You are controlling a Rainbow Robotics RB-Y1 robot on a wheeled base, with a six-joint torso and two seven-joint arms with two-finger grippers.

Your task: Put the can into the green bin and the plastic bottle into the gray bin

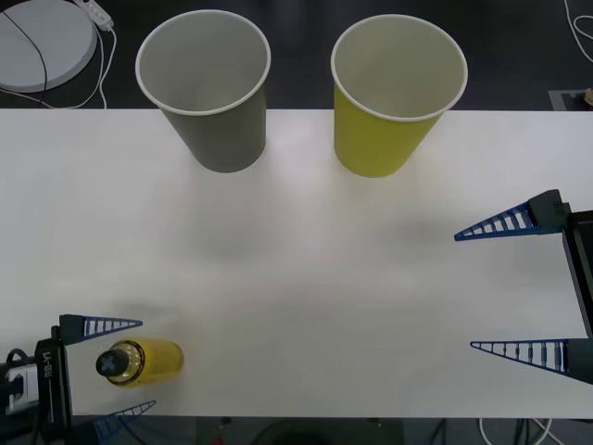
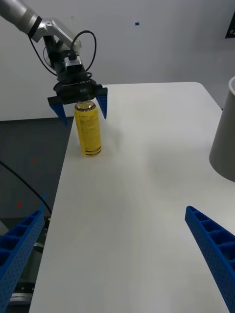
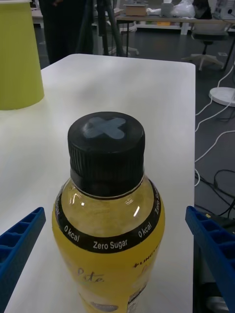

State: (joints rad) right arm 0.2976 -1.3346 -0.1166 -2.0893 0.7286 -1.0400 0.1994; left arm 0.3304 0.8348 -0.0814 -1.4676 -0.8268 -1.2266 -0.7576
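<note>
The plastic bottle (image 1: 139, 361) stands upright at the lower left of the front view, near the white table's (image 1: 306, 278) front edge. It is a small, clear-walled bottle of yellow drink with a ribbed black screw cap (image 3: 106, 144) that bears a gray cross on top. A black band round its shoulder reads "0 kcal" and "Zero Sugar"; the smaller print on the yellow label below is too fine to read.

My left gripper (image 1: 118, 366) sits just left of the bottle with its blue ribbed fingers (image 1: 109, 325) spread wide, one on each side of the cap, and I cannot tell whether they touch it. My right gripper (image 1: 514, 287) rests at the right edge of the front view, jaws wide open and holding nothing.

At the top of that view stand two large smooth paper cups with white rolled rims: the gray bin (image 1: 208, 93) at upper left, the green bin (image 1: 394, 97) at upper centre-right, well apart from the bottle.
</note>
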